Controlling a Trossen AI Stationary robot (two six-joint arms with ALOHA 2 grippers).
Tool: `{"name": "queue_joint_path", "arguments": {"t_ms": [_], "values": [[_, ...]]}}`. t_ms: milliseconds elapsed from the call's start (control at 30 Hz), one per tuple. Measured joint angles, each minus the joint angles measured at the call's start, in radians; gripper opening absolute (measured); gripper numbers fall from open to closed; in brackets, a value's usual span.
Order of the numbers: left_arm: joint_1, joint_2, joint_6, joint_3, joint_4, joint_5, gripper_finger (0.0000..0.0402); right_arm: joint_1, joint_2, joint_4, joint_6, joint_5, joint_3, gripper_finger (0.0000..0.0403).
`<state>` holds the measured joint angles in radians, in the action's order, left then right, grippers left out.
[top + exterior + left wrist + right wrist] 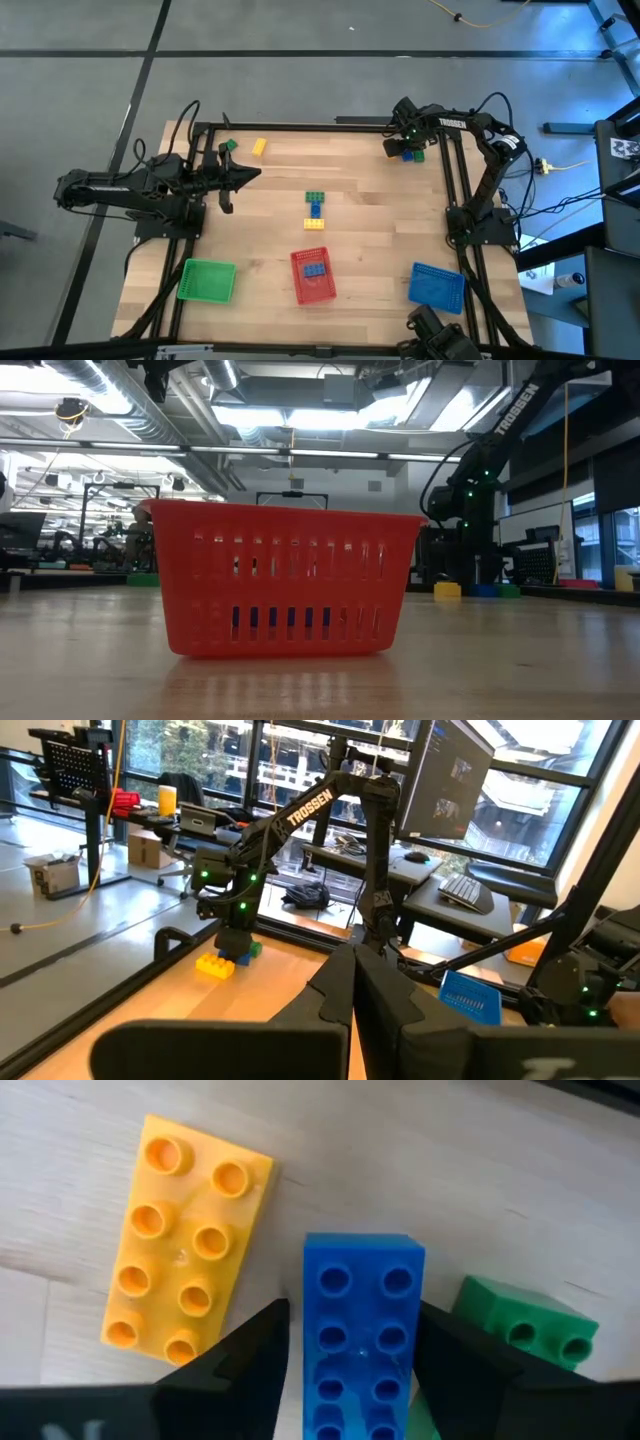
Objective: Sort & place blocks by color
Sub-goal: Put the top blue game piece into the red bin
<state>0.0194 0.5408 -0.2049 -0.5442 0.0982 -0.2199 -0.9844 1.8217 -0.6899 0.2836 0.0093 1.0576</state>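
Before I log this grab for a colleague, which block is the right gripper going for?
Find the table's far right corner in the high view, where the right gripper hangs over three blocks. In the right wrist view its open fingers straddle the blue block. That one lies between a yellow block and a green block.

You can't see all of the blue block (362, 1342): the right wrist view's edge cuts off its near end. In the low view, the red tray (285, 578) hides the table's middle, and blue shapes behind its slots are indistinct.
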Motion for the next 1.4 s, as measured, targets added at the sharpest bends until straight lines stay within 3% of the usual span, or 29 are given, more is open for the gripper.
{"name": "queue_joint_path", "arguments": {"t_ms": [133, 567, 1033, 1400], "values": [[0.0, 0.0, 0.0, 0.0, 0.0, 0.0, 0.0, 0.0, 0.0, -0.001, 0.0, 0.0, 0.0, 0.0144], [0.0, -0.007, -0.001, 0.0, 0.0, 0.0, 0.0, 0.001, -0.042, -0.009, 0.0, -0.014, -0.003, 0.0144], [0.0, -0.04, 0.006, -0.001, 0.019, 0.024, 0.0, 0.017, -0.453, -0.009, 0.0, -0.006, 0.056, 0.0144], [-0.001, -0.039, 0.005, -0.001, 0.023, 0.032, 0.0, 0.202, -0.76, 0.013, -0.076, -0.014, 0.056, 0.0144]]}}
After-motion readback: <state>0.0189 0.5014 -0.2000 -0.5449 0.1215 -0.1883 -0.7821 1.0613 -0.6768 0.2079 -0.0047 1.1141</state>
